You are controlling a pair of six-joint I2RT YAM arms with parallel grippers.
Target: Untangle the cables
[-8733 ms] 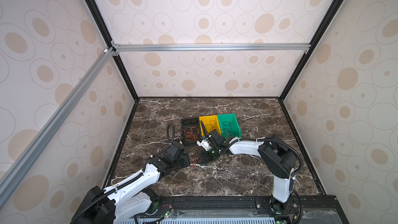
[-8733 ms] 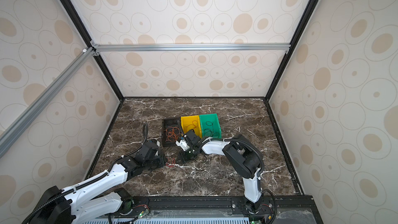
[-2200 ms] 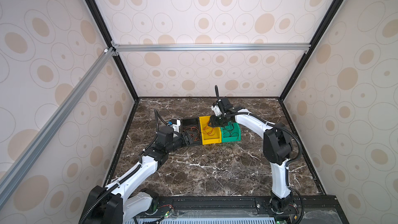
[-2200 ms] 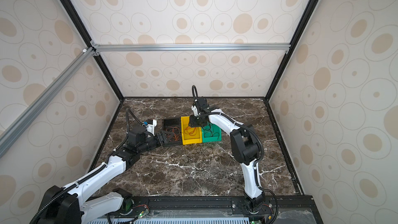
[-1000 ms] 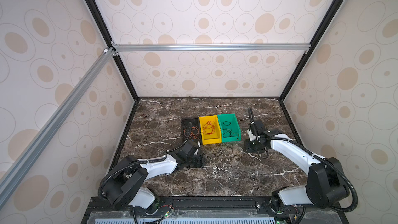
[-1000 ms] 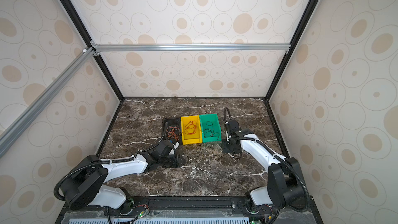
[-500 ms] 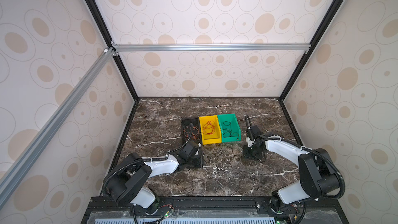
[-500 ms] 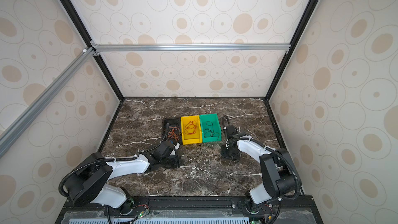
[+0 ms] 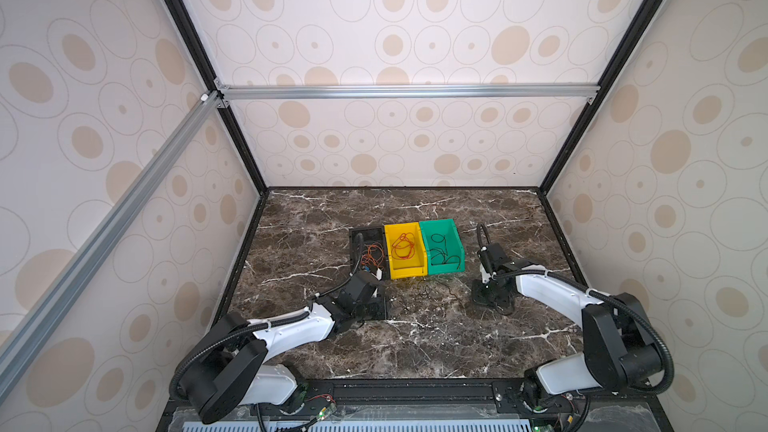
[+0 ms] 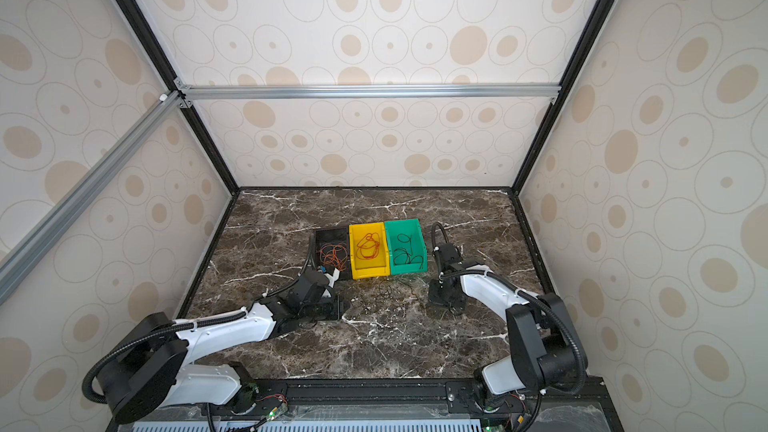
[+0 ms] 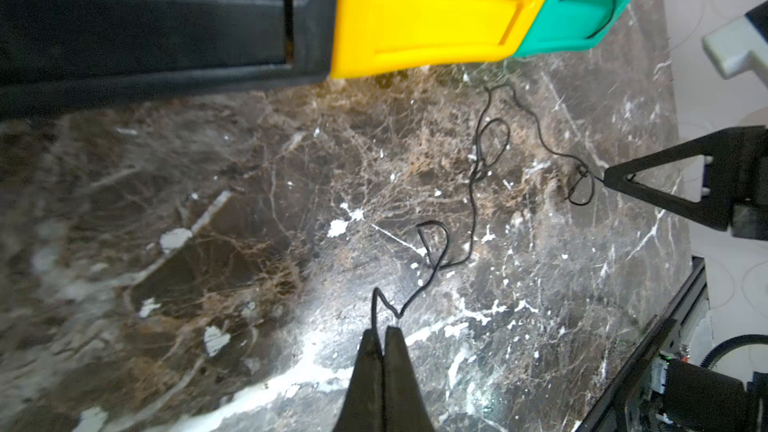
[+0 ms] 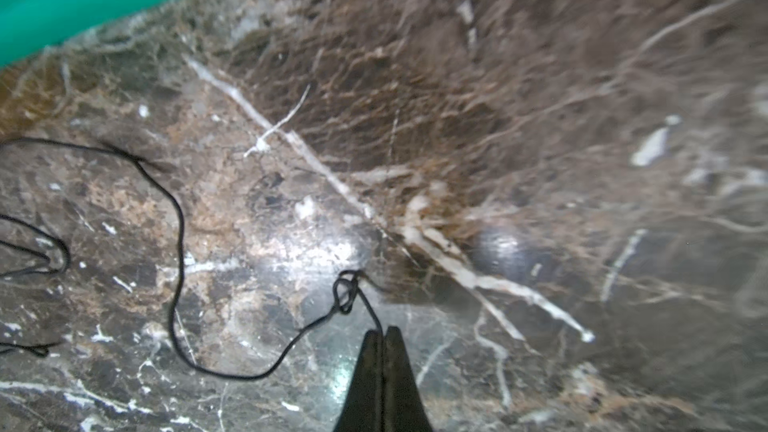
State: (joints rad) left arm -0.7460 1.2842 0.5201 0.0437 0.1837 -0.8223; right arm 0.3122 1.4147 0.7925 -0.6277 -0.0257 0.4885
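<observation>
Since the left gripper (image 11: 384,332) and right gripper (image 12: 382,332) each pinch an end of the black cable (image 11: 473,201) lying mid-tabletop (image 9: 415,347) before the green bin (image 11: 582,14), they should spread slowly, stopping before its small knot (image 12: 345,290) cinches

We are finding the table (image 9: 415,351) lying open across its near middle, and again behind the bins. The black bin (image 9: 368,231), yellow bin (image 9: 405,272) and green bin (image 9: 446,268) are standing in a touching row, walling off the centre. Just in front of them the black cable (image 11: 474,218) is lying looped between the left gripper (image 11: 381,330) and right gripper (image 12: 382,330) — both jaws pinching its ends — barring any low pass through that strip.
</observation>
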